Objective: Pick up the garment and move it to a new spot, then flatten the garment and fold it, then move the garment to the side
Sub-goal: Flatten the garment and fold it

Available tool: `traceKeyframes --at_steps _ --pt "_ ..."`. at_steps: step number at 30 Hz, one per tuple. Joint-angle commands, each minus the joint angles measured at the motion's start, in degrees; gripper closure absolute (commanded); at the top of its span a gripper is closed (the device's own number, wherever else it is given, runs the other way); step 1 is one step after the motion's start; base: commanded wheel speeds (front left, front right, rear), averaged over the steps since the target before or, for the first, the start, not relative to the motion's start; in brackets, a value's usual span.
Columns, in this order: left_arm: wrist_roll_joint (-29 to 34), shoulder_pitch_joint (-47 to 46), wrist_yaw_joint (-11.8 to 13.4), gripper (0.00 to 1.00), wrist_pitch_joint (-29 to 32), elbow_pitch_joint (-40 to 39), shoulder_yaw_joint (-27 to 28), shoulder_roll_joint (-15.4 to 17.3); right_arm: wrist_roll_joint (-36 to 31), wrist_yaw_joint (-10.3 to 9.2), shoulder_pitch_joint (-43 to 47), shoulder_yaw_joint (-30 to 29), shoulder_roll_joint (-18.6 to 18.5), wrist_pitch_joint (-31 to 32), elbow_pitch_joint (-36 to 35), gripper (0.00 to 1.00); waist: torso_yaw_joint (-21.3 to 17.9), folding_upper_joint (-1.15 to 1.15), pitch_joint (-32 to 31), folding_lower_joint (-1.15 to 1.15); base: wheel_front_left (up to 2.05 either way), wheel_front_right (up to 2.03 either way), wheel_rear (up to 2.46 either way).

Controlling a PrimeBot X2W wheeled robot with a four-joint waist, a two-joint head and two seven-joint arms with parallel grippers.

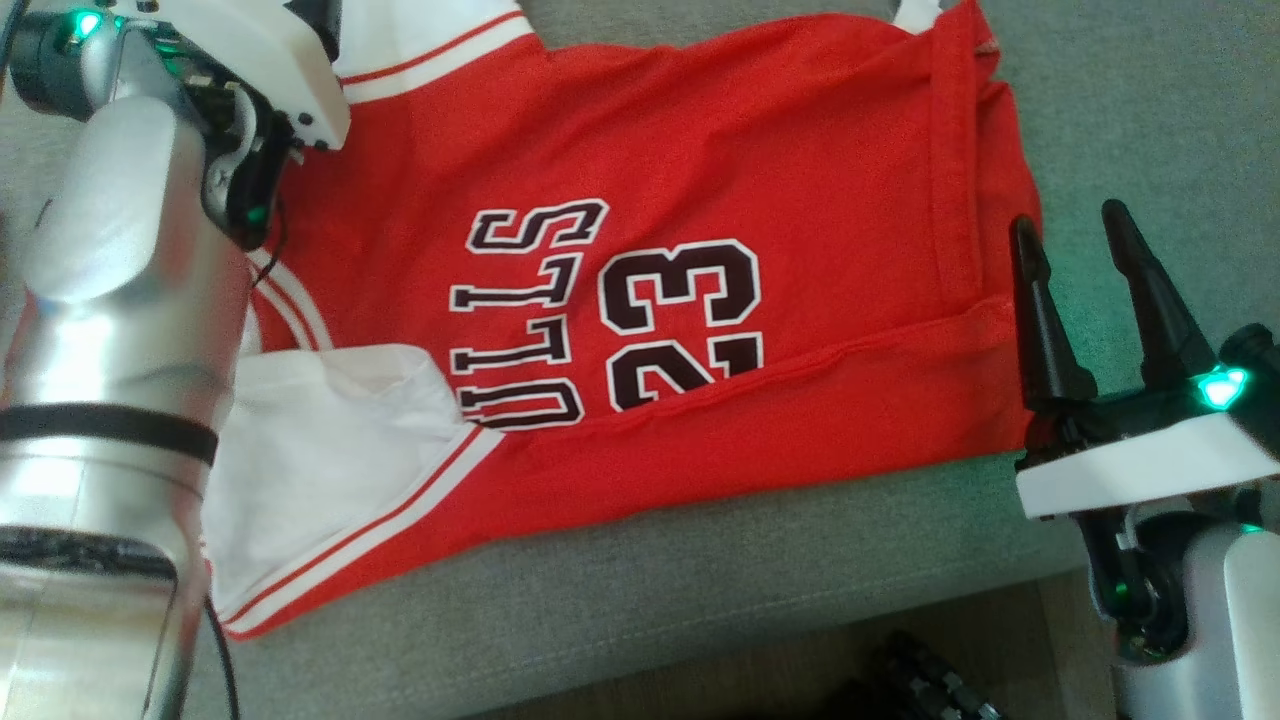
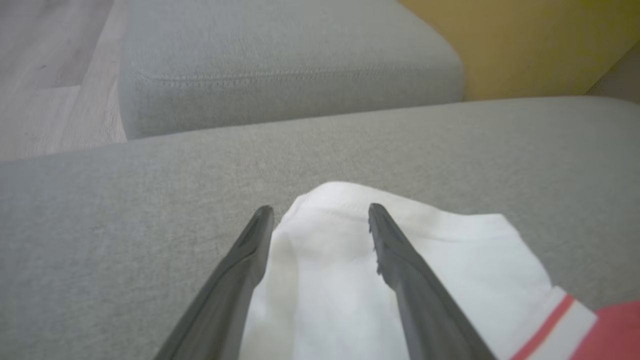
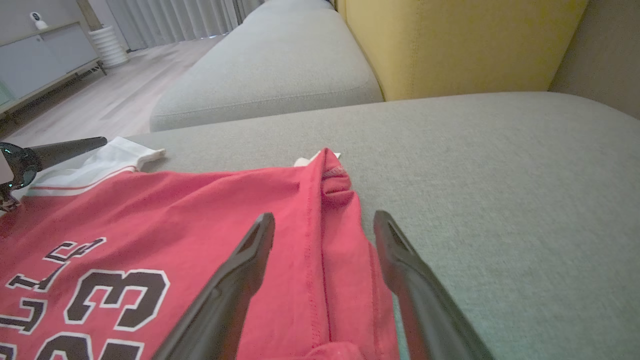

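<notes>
Where it lies on the grey sofa (image 1: 700,590), the red jersey (image 1: 800,150) is seen part-folded, its lettering cut off by the near fold. The left tool (image 2: 320,212) is held apart over a white sleeve (image 2: 325,280), the right tool (image 1: 1068,220) apart at the right hem.

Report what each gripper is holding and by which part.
Nothing is held. Both jaws open: left gripper over the white sleeve, right gripper at the red hem.

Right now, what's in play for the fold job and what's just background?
Job: red jersey, left gripper, right gripper, grey sofa seat under it.
Just lying about: yellow backrest, far grey cushion, wooden floor, cabinet.
</notes>
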Motion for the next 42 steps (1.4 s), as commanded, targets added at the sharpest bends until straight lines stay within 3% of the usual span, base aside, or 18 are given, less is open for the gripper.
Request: traceKeyframes --at_steps 1,7,8,9,10,18,24,31,39,40,41,42 --pt "0.75 -3.06 -0.54 0.0 0.48 1.07 0.29 2.2 0.06 -0.04 -0.68 1.29 -0.09 -0.59 -1.37 0.0 -1.12 0.0 0.93 -0.01 0.0 0.0 0.0" --pt "1.71 -7.51 -1.06 0.0 4.52 11.39 -1.88 2.81 0.62 -0.04 -0.96 1.68 0.27 -1.04 -0.08 0.0 -1.92 0.0 1.44 -0.01 0.0 0.0 0.0" --pt "1.63 -7.91 -1.14 0.2 5.32 12.64 -2.1 2.68 0.74 -0.04 -0.97 1.68 0.32 -1.02 0.08 0.0 -1.96 0.0 1.4 -0.01 0.0 0.0 0.0" --pt "1.53 -8.38 -1.22 0.93 5.6 13.49 -2.26 2.53 0.8 -0.04 -0.99 1.6 0.35 -1.01 0.16 0.0 -1.93 0.0 1.42 -0.01 0.0 0.0 0.0" --pt "1.67 -8.79 -1.26 1.0 5.66 14.14 -2.57 2.45 0.9 -0.04 -1.04 1.42 0.37 -0.97 0.28 0.0 -1.89 0.0 1.44 -0.01 0.0 0.0 0.0" --pt "2.27 -10.62 -1.23 1.0 -0.21 16.51 -3.75 2.22 2.94 -0.04 -4.67 -0.55 -1.74 0.56 2.73 0.0 -1.62 0.0 0.91 -0.01 0.0 0.0 0.0" --pt "2.11 -12.47 -1.47 1.0 -3.67 17.34 -4.53 1.19 6.18 -0.04 -14.07 -0.77 -5.82 2.63 10.33 0.0 0.06 0.0 1.1 -0.01 0.0 0.0 0.0" --pt "1.29 -14.2 -1.85 1.0 -7.13 17.68 -5.8 -1.23 9.54 -0.04 -27.97 5.45 -9.98 6.94 24.92 0.0 2.93 0.0 1.87 -0.01 0.0 0.0 0.0" --pt "-0.04 -14.45 -2.01 1.0 -9.01 18.18 -6.48 -2.12 10.27 -0.04 -33.48 9.69 -13.23 17.31 32.51 0.0 4.24 0.0 1.75 -0.01 0.0 0.0 0.0" --pt "-0.23 -14.48 -2.02 1.0 -9.23 18.21 -6.56 -2.12 10.39 -0.04 -33.79 9.94 -13.53 18.57 32.98 0.07 4.33 0.0 1.74 -0.01 0.0 0.0 0.0" --pt "-0.41 -14.5 -2.03 1.0 -9.44 18.21 -6.65 -2.13 10.56 -0.04 -34.01 10.31 -13.87 19.72 33.27 0.29 4.46 0.0 1.74 -0.01 0.0 0.0 0.0" --pt "-0.64 -14.51 -2.04 1.0 -9.63 18.21 -6.71 -2.18 10.84 -0.04 -34.14 10.26 -14.11 20.52 33.5 0.6 4.61 0.0 1.74 -0.01 0.0 0.0 0.0"
